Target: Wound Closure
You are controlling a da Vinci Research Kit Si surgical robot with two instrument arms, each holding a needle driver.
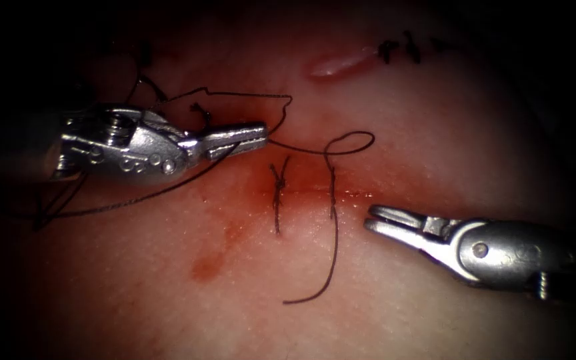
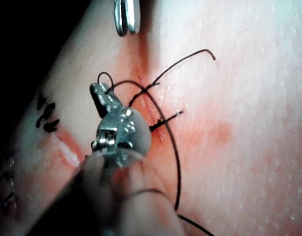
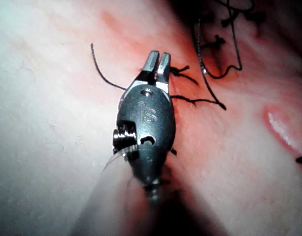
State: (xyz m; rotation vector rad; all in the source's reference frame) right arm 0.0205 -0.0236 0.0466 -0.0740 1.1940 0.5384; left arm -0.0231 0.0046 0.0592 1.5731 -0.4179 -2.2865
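Observation:
My left tool (image 1: 256,135) lies left of the cut (image 1: 308,193) on the tissue (image 1: 401,313), jaws shut on the dark thread (image 1: 351,135). From the jaws the thread runs right, curls into a small loop, drops through the cut and ends in a free tail (image 1: 331,267) below it. A tied stitch (image 1: 279,190) crosses the cut just left of that strand. My right tool (image 1: 383,220) rests right of the cut, jaws slightly open and holding nothing. The left wrist view shows the left tool (image 2: 99,96) over the thread; the right wrist view shows the right tool (image 3: 157,61).
More thread (image 1: 135,200) trails in long loops under and behind the left tool toward the far left. Red fluid (image 1: 208,263) stains the tissue below and left of the cut. A glossy patch (image 1: 338,63) and dark stitch ends (image 1: 401,50) lie at the back.

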